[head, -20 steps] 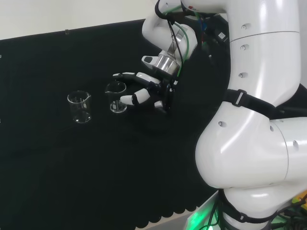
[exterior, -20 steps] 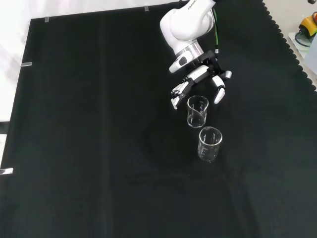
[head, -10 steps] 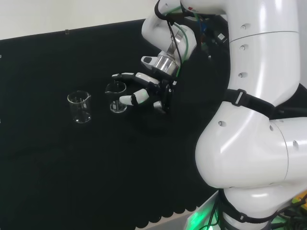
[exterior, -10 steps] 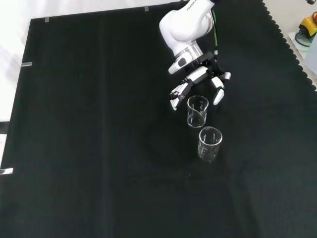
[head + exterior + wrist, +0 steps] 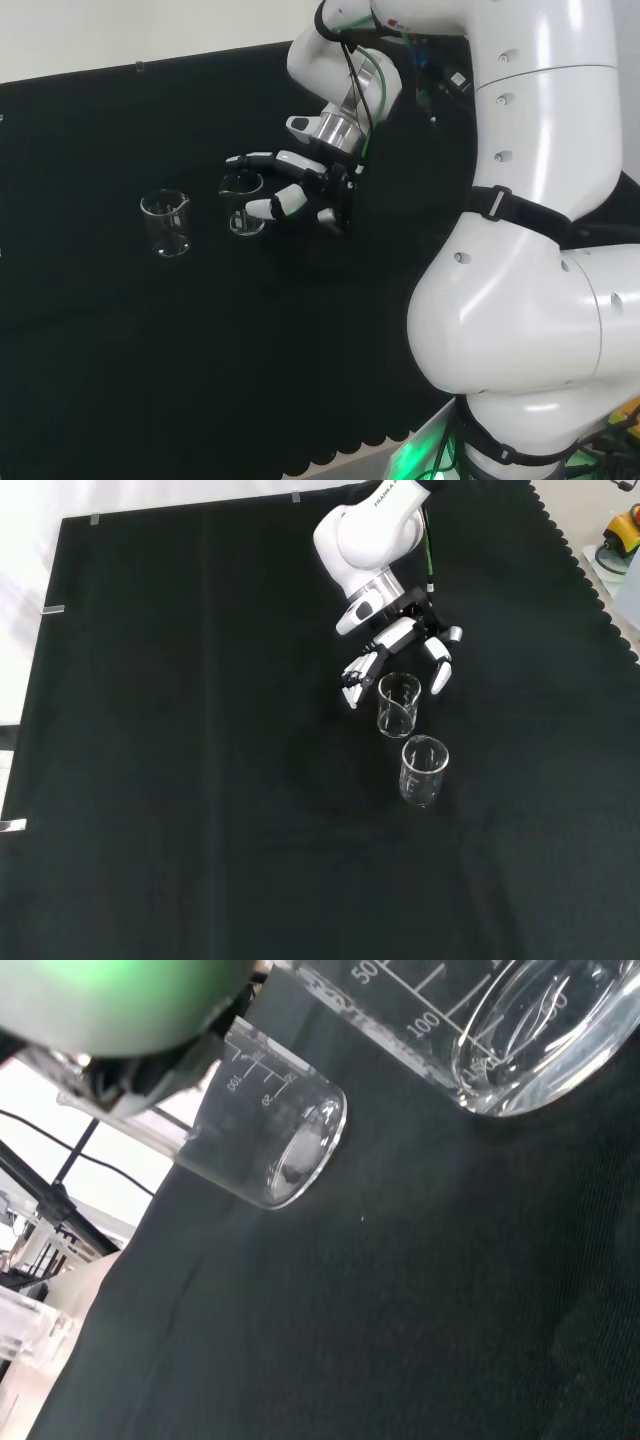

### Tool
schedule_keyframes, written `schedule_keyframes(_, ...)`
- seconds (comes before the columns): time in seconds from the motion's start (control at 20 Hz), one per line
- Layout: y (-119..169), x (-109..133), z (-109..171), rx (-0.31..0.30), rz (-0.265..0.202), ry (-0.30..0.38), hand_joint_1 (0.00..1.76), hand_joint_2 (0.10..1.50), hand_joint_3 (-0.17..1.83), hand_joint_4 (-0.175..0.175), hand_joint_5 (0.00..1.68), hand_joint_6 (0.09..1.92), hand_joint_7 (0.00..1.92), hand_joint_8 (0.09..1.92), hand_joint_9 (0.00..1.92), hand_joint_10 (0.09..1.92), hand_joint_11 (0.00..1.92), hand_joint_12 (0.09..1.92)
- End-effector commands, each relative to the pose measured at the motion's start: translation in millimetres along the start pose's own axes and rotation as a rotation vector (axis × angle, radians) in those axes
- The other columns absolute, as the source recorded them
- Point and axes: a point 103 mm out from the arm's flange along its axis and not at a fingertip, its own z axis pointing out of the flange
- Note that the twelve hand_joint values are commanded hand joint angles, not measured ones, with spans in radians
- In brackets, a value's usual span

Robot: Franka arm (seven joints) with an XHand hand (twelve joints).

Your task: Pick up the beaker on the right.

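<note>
- On the black cloth that covers the bench, two clear glass beakers stand upright and apart, both empty as far as the glass lets one tell.
- Over the cloth reaches the white arm, its links rising large at the right of the head view and its wrist bent down toward the glassware.
- At the arm's end, the hand sits low beside the beaker on the right of the head view, which is the upper of the pair in the front view.
- Its fingers are spread and only gently bent, with the thumb on the other side of the rim; they flank the beaker but no contact is plain, and it holds nothing.
- The other beaker stands untouched to the left in the head view, lower in the front view.
- Judged from this, the approach is nearly complete; closing round the glass and lifting it are not yet done.
</note>
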Motion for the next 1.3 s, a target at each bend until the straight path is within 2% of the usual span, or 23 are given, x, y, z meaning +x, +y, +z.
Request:
schedule_keyframes(0.05, 1.1, 1.2, 2.6, 0.016, -0.004, 0.006, 0.89, 0.28, 1.03, -0.053, 0.36, 0.09, 0.20, 0.62, 0.25, 0.67, 0.00, 1.16)
schedule_keyframes(0.2, 8.8, 5.2, 11.4, 0.021, 0.007, -0.008, 0.89, 0.28, 1.03, -0.051, 0.37, 0.09, 0.21, 0.62, 0.25, 0.67, 0.00, 1.16)
schedule_keyframes(1.05, 11.6, 4.8, 14.8, 0.004, 0.021, -0.008, 0.91, 0.29, 1.01, -0.049, 0.48, 0.09, 0.28, 0.62, 0.31, 0.66, 0.00, 1.23)
schedule_keyframes(1.3, 7.0, 1.2, 8.4, -0.017, 0.016, -0.002, 0.94, 0.29, 1.01, -0.046, 0.53, 0.13, 0.30, 0.61, 0.34, 0.65, 0.00, 1.26)
